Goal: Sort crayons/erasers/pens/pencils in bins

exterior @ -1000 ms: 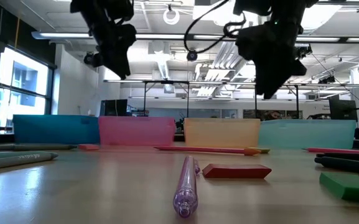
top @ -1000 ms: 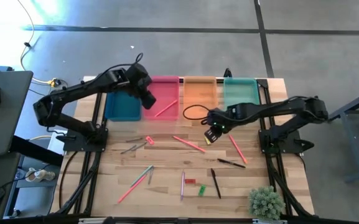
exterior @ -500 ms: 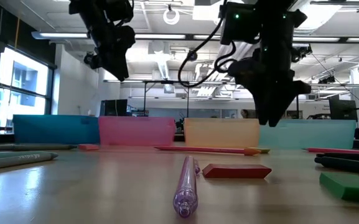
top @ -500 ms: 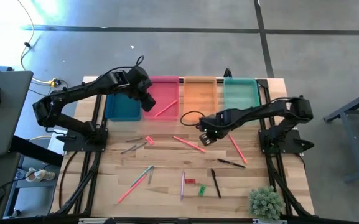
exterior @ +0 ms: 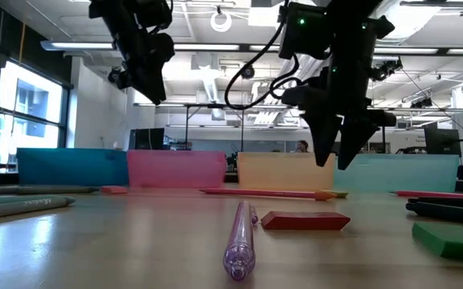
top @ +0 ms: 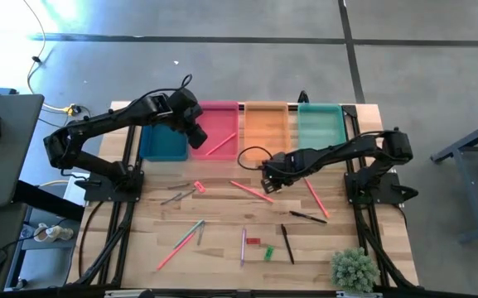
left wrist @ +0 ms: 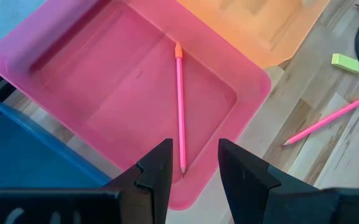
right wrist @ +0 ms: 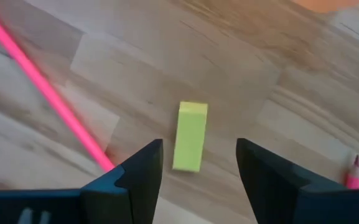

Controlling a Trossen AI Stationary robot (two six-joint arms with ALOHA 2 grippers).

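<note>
Lettering shows nowhere on the yellow eraser (right wrist: 190,136) between open jaws.

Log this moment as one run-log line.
left end effector: open over pink bin | right end effector: open above yellow eraser | pencil: in pink bin

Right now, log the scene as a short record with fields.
left gripper: open, hovering over the pink bin
pink bin contents: one pink pencil
right gripper: open, above the yellow eraser on the table
other bins: teal bin, orange bin, mint-green bin
</note>
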